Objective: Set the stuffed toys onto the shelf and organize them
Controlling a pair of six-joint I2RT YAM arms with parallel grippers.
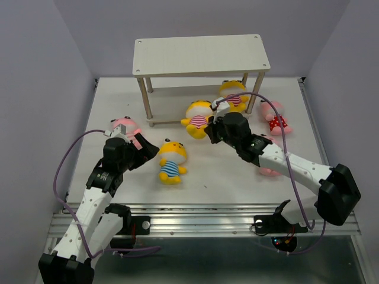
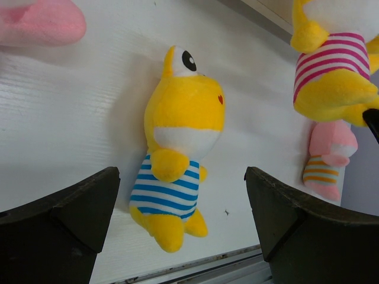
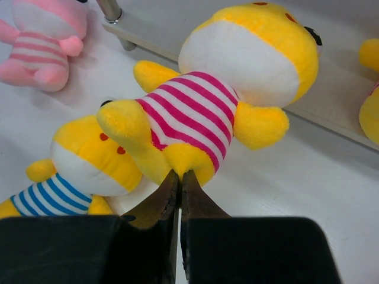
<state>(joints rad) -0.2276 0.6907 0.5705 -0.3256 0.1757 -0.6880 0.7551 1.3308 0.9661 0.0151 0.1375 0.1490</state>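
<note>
Stuffed toys [image 1: 172,161] and shelf [image 1: 200,54] on table [image 1: 213,177]

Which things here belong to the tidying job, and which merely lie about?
Job: off-white two-tier shelf; blue-striped yellow plush toy; two pink-striped yellow plush toys; three pink plush toys.
Merely there: purple cables; grooved metal rail.

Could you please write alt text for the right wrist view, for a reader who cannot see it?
The right hand is closed on the foot of a yellow toy in pink stripes. A yellow toy in blue stripes lies at lower left, a pink toy at top left beside a shelf leg.
</note>
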